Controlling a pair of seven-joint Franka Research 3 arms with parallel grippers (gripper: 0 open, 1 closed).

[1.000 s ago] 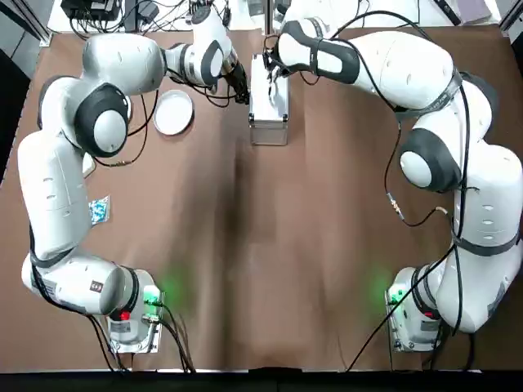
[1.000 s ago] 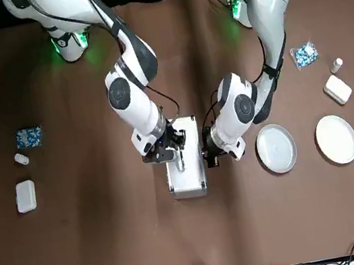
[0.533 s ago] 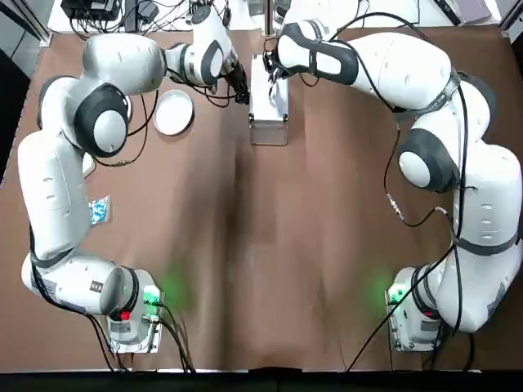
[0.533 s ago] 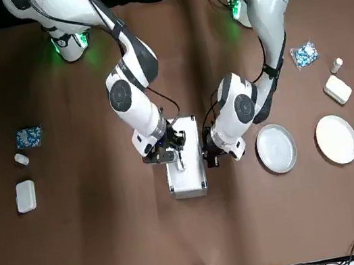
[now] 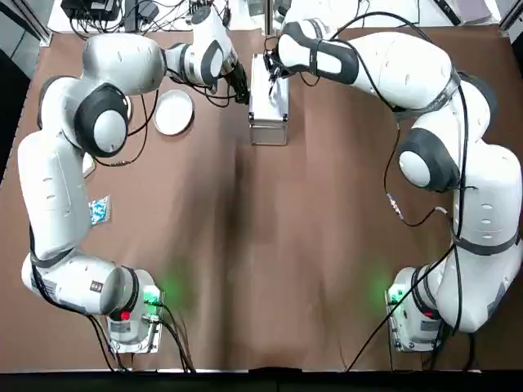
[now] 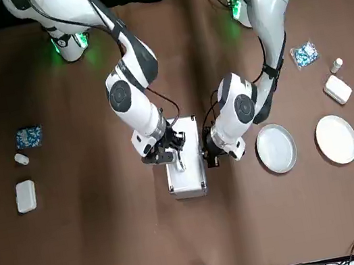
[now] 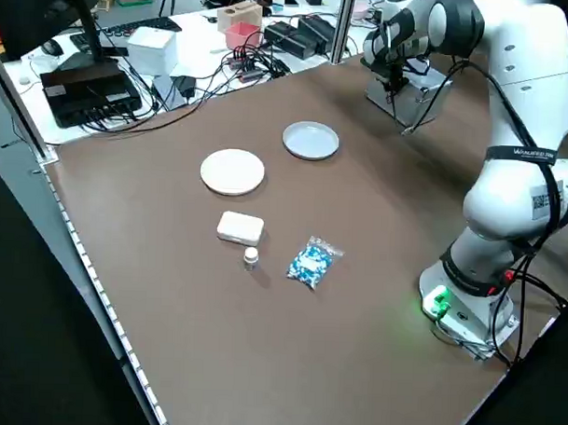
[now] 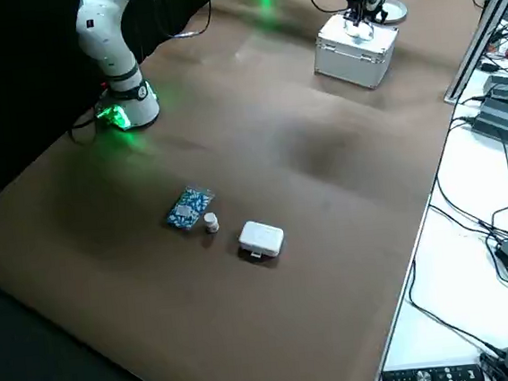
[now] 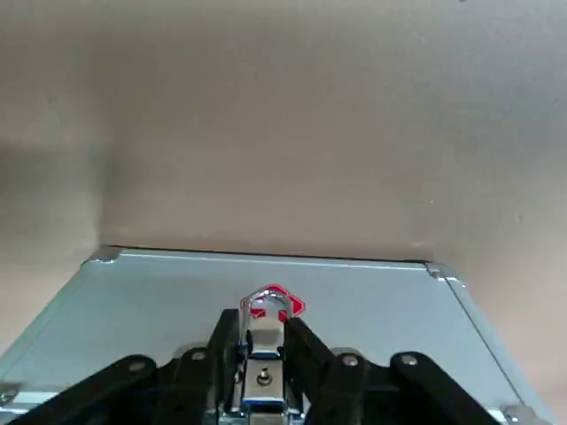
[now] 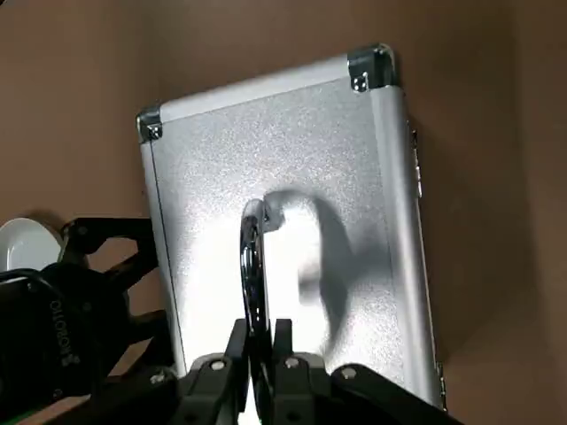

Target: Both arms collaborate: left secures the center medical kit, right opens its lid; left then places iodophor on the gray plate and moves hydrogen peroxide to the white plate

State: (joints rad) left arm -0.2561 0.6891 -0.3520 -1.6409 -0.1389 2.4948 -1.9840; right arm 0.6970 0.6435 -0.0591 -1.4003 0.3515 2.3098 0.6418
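Observation:
The silver medical kit [image 5: 270, 117] stands at the table's far middle with its lid down. On the kit's left side, my left gripper [image 5: 243, 88] is shut on a silver latch [image 9: 263, 376] marked in red. Above the lid, my right gripper [image 5: 272, 77] is shut on the thin metal handle [image 10: 250, 257]. The gray plate [image 6: 276, 148] lies just to the left of the kit, and the white plate [image 6: 336, 139] lies farther left. Iodophor and hydrogen peroxide are out of view.
Near the white plate lie a white box [image 6: 338, 89], a small bottle [image 6: 336, 65] and a blue packet [image 6: 304, 54]. The robot's right side holds a matching white box [image 6: 26, 196], small bottle [image 6: 22, 158] and blue packet [image 6: 29, 136]. Cables and equipment lie beyond the far edge.

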